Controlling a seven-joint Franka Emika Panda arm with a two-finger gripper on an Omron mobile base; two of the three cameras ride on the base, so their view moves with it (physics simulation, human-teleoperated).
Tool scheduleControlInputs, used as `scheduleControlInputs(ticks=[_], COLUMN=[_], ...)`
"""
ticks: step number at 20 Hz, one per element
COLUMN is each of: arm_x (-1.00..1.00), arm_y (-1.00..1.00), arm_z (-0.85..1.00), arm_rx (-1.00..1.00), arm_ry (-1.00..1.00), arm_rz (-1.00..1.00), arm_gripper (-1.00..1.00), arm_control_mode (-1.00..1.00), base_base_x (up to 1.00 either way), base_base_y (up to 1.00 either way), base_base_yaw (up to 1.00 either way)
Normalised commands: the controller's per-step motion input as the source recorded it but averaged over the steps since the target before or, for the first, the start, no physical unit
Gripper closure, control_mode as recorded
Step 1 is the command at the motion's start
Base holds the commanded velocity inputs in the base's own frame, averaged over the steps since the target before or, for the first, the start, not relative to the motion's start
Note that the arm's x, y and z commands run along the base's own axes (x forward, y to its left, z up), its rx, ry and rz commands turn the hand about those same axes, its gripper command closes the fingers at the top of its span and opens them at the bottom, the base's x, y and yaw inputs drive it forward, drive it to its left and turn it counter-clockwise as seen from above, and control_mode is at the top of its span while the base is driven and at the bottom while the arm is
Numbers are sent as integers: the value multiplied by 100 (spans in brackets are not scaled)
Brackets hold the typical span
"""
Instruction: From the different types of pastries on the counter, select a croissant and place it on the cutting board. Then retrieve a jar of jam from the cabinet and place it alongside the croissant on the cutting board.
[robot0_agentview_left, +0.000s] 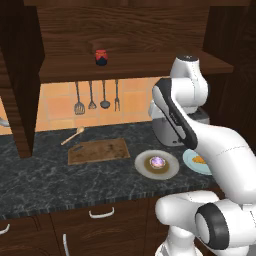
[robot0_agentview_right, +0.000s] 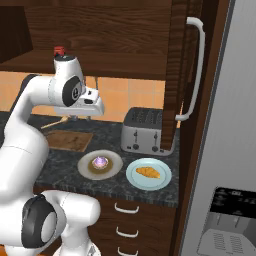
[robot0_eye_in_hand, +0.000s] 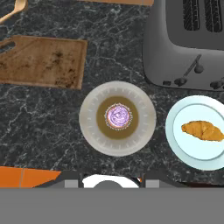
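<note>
The croissant (robot0_eye_in_hand: 202, 130) lies on a light blue plate (robot0_eye_in_hand: 188, 151) at the right; it is also on the counter (robot0_agentview_left: 40, 175) as the croissant (robot0_agentview_right: 148, 172). The round purple-topped pastry (robot0_eye_in_hand: 118, 117) sits on a brown-centred plate (robot0_eye_in_hand: 89, 127) right under my hand. The cutting board (robot0_eye_in_hand: 43, 61) lies bare at the upper left, also seen as the cutting board (robot0_agentview_left: 98, 150). The jar of jam (robot0_agentview_left: 101, 57) stands on the cabinet (robot0_agentview_left: 130, 30) shelf. My gripper (robot0_eye_in_hand: 109, 180) hangs high above the plates, open and holding nothing.
A grey toaster (robot0_agentview_right: 145, 131) stands behind the plates against the wall. A wooden spoon (robot0_agentview_left: 73, 135) lies beyond the board, and utensils (robot0_agentview_left: 92, 97) hang on the tiled wall. A tall cabinet door with a white handle (robot0_agentview_right: 192, 70) and a fridge (robot0_agentview_right: 235, 150) stand to the right.
</note>
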Motion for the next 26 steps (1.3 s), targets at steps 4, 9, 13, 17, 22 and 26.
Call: scheduleControlInputs(ticks=[4, 9, 13, 17, 22, 26], arm_x=[-3, 0, -13, -15, 18, 43], arm_y=[-24, -98, -92, -76, -65, -49], arm_z=[-5, -23, -31, -36, -48, -57], arm_rx=[1, 6, -7, -23, -24, -1], arm_ry=[0, 0, 1, 6, 7, 0], arm_rz=[0, 5, 6, 3, 28, 52], arm_gripper=[-100, -100, -100, -100, -100, -100], arm_control_mode=[-100, -100, -100, -100, -100, -100], base_base_x=[0, 0, 0, 0, 0, 0], base_base_y=[0, 0, 0, 0, 0, 0], base_base_yaw=[0, 0, 0, 0, 0, 0])
